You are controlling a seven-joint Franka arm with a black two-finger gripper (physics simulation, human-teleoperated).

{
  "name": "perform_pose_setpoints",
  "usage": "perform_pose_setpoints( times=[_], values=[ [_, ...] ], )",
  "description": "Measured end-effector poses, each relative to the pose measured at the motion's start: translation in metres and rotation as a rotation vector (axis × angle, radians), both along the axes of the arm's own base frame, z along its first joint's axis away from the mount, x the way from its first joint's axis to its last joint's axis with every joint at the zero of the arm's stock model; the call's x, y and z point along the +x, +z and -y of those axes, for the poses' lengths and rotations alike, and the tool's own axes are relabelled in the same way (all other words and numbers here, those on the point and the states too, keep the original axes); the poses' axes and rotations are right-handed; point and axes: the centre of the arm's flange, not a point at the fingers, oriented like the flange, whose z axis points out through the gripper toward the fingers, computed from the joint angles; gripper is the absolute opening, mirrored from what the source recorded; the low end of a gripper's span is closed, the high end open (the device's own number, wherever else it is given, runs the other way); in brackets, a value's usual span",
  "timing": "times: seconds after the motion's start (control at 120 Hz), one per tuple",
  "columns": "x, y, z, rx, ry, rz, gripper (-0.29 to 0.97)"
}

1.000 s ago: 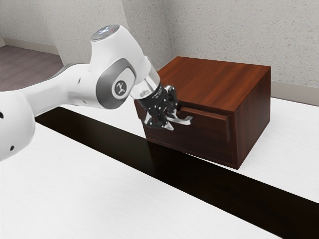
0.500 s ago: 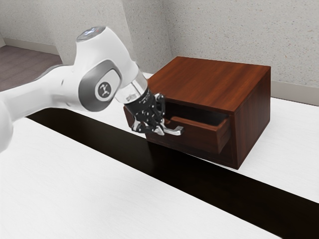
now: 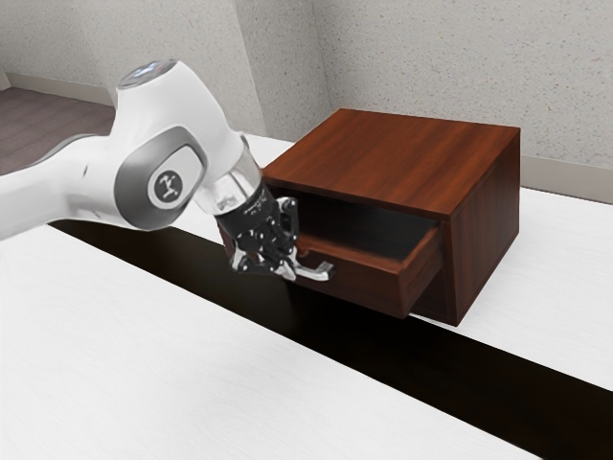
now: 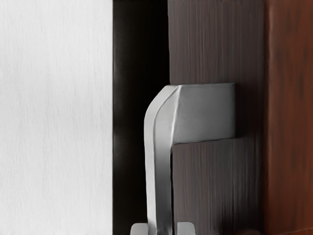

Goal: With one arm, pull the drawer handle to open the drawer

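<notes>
A dark red wooden cabinet [image 3: 412, 163] stands on the table, and its drawer [image 3: 383, 268] sticks out part way toward the exterior view's left, with a dark gap showing above the drawer front. My gripper [image 3: 287, 264] is shut on the silver drawer handle [image 3: 314, 272] at the drawer's front face. In the wrist view the handle [image 4: 164, 147] runs as a bent metal bar fixed to the dark wood drawer front [image 4: 210, 49], and its lower end passes between my fingertips [image 4: 139, 228].
The cabinet rests on a white table [image 3: 172, 383] crossed by a wide black stripe [image 3: 431, 374]. A grey speckled wall [image 3: 460, 57] rises behind it. My white arm [image 3: 105, 182] comes in from the exterior view's left.
My gripper has moved toward the exterior view's left and slightly down with the handle in it. The drawer has slid further out of the cabinet.
</notes>
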Motion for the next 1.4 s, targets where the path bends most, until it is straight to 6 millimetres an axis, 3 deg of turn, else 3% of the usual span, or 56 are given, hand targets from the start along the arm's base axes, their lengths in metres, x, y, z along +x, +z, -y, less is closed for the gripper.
perform_pose_setpoints(
  times=[1.058, 1.4],
  values=[
    [-0.084, 0.001, 0.003, -0.02, -0.038, -0.041, -0.11],
    [-0.09, 0.001, 0.004, -0.018, -0.04, -0.052, -0.09]
  ],
)
